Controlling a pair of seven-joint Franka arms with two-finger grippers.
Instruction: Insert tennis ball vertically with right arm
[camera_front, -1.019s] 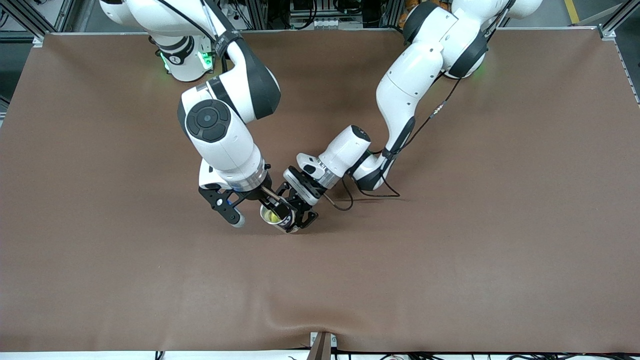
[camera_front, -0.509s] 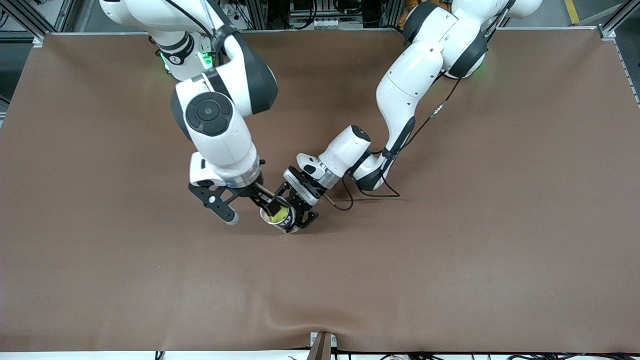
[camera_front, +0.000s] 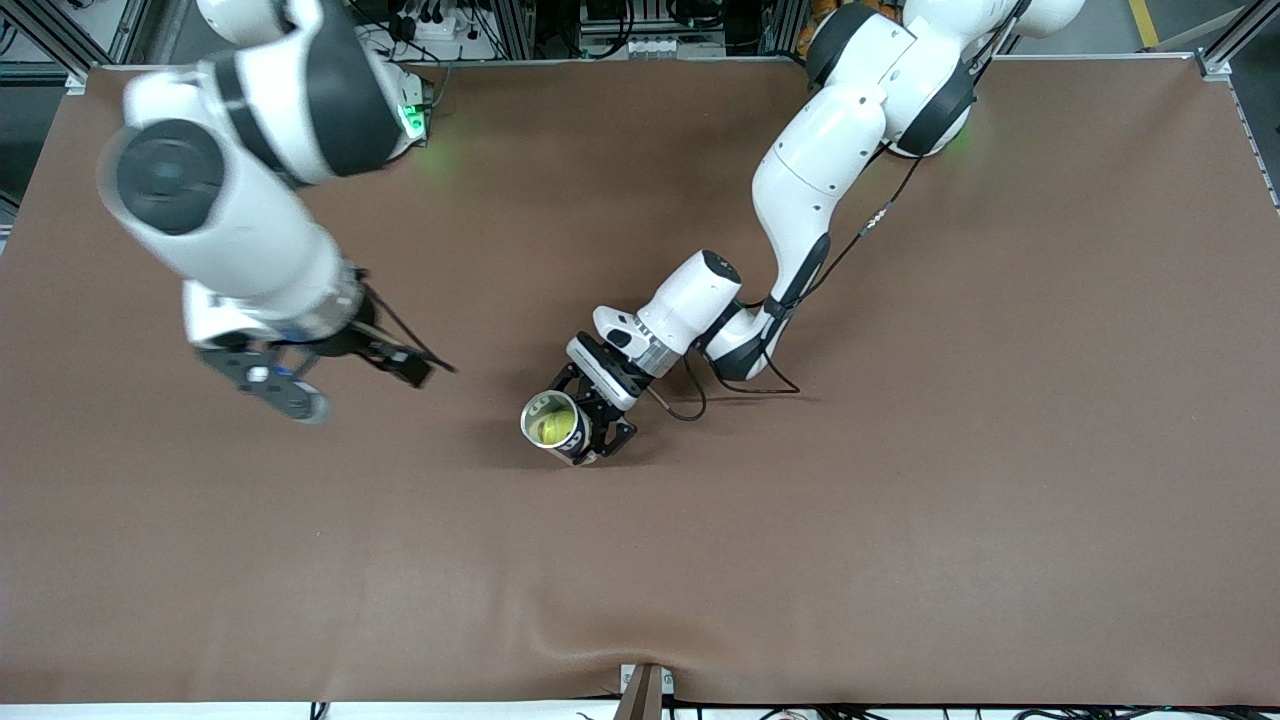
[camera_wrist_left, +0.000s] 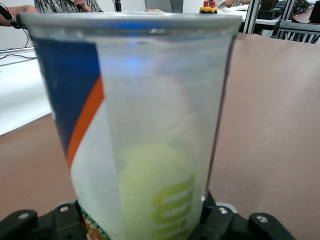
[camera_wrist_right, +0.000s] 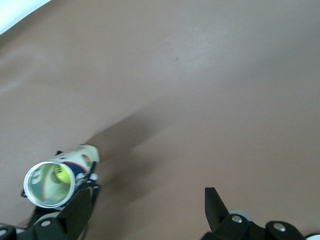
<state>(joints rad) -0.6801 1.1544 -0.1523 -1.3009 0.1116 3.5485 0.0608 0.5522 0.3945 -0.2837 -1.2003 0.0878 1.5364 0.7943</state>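
A clear tube (camera_front: 570, 440) with a blue and orange label is held tilted above the table near the table's middle. The yellow-green tennis ball (camera_front: 550, 430) lies inside it, low down. My left gripper (camera_front: 588, 418) is shut on the tube's lower part. The left wrist view shows the tube (camera_wrist_left: 150, 90) filling the picture, the ball (camera_wrist_left: 150, 185) inside, between the jaws of the left gripper (camera_wrist_left: 142, 227). My right gripper (camera_front: 355, 390) hangs open and empty over bare table toward the right arm's end. The right wrist view shows the right gripper (camera_wrist_right: 147, 200) wide apart, with the tube (camera_wrist_right: 82, 155) and ball (camera_wrist_right: 61, 176) off to one side.
The brown mat (camera_front: 900, 500) covers the whole table. A black cable (camera_front: 690, 400) loops on the mat beside my left wrist. A small bracket (camera_front: 645, 690) sits at the table edge nearest the front camera.
My right arm has pulled away from over the tube's mouth and swung toward its own end of the table, its gripper open. The ball stays in the tube. The left arm has not moved.
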